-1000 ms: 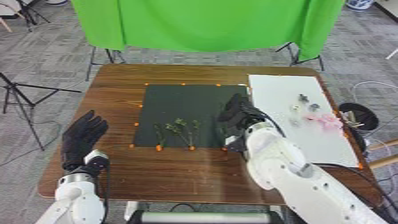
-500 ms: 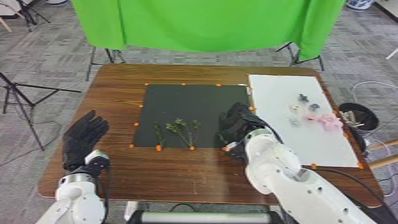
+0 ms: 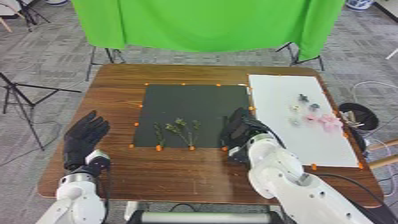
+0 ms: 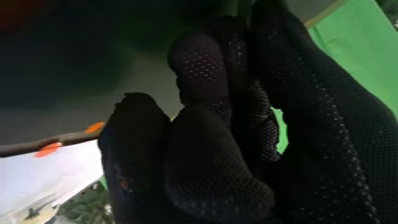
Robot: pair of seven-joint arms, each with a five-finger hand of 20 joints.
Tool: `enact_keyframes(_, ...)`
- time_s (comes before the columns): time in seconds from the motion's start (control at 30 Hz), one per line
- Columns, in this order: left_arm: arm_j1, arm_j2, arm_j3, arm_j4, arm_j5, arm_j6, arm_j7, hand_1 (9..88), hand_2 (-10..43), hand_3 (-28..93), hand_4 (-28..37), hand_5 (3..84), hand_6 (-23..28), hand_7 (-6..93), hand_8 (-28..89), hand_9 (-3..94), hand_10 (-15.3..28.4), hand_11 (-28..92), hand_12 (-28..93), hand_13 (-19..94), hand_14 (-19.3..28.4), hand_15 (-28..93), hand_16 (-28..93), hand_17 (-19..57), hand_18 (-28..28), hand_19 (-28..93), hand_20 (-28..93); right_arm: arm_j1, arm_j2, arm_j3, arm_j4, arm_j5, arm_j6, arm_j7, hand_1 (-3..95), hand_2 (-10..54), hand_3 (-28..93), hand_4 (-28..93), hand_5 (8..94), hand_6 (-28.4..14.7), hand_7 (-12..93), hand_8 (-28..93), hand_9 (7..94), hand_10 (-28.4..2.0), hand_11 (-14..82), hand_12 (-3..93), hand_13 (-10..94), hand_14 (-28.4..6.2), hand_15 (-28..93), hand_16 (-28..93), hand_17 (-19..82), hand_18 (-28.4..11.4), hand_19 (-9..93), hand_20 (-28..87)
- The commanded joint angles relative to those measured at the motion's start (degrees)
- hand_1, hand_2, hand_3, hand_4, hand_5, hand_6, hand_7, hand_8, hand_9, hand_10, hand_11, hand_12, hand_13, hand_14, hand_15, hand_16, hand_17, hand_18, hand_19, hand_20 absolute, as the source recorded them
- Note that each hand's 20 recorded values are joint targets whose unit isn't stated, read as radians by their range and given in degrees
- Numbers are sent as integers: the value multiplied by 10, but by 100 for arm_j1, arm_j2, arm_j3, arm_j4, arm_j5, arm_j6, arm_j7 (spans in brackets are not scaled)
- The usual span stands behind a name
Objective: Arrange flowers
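Drawn slightly toward the robot, right robot hand [image 3: 243,130] by dark mat [image 3: 185,106], grip impossible to tell

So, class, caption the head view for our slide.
Robot's right hand beside green sprigs on a dark mat, pink flowers lying on a white sheet.

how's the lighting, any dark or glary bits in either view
Head view: fairly even light, the white sheet the brightest part of the table, the black right hand hard to pick out against the dark mat; right wrist view: that hand's glove very dark, the green cloth behind it bright.
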Motion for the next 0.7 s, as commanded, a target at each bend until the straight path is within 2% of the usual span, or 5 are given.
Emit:
enact_keyframes(0.03, -37, -21, 43, 11, 41, -75, -42, 339, 47, 708, -180, 507, 52, 162, -80, 496, 148, 235, 97, 441, 167, 240, -25, 213, 152, 243, 257, -3, 46, -13, -6, -56, -18, -1, 508, -94, 600, 89, 770, -65, 420, 173, 905, -132, 499, 252, 937, 4, 731, 167, 780, -92, 932, 524)
enact_keyframes(0.43, 6, -28, 43, 0, -8, -59, 26, 337, 45, 709, -179, 507, 52, 162, -80, 497, 149, 235, 97, 441, 167, 240, -25, 211, 152, 245, 257, 138, 263, -39, 16, 61, -462, -391, 505, -95, 596, 70, 739, -60, 417, 159, 877, -143, 480, 251, 937, -8, 686, 193, 736, -108, 932, 522)
enact_keyframes(0.5, -19, -46, 40, 12, 14, -63, -1, 337, 45, 710, -178, 507, 52, 162, -80, 497, 149, 235, 97, 441, 167, 241, -25, 211, 153, 245, 257, 214, 301, -89, 45, 78, -529, -445, 507, -95, 598, 67, 737, -59, 420, 159, 875, -144, 479, 251, 937, -10, 682, 197, 730, -111, 932, 525)
enact_keyframes(0.67, 6, -50, 40, -1, -3, -55, 28, 336, 43, 711, -177, 507, 52, 162, -80, 497, 149, 234, 97, 441, 166, 240, -26, 211, 153, 246, 256, 386, 416, -244, 88, 111, -648, -607, 516, -95, 609, 48, 734, -58, 426, 154, 870, -142, 477, 251, 937, -13, 671, 210, 722, -115, 932, 529)
enact_keyframes(0.7, -37, -48, 62, 20, 7, -65, 8, 337, 43, 711, -178, 507, 52, 162, -80, 497, 149, 235, 97, 441, 166, 240, -26, 211, 153, 246, 256, 407, 445, -263, 83, 96, -657, -590, 518, -95, 611, 45, 735, -58, 426, 153, 869, -142, 476, 251, 937, -13, 670, 212, 721, -115, 932, 529)
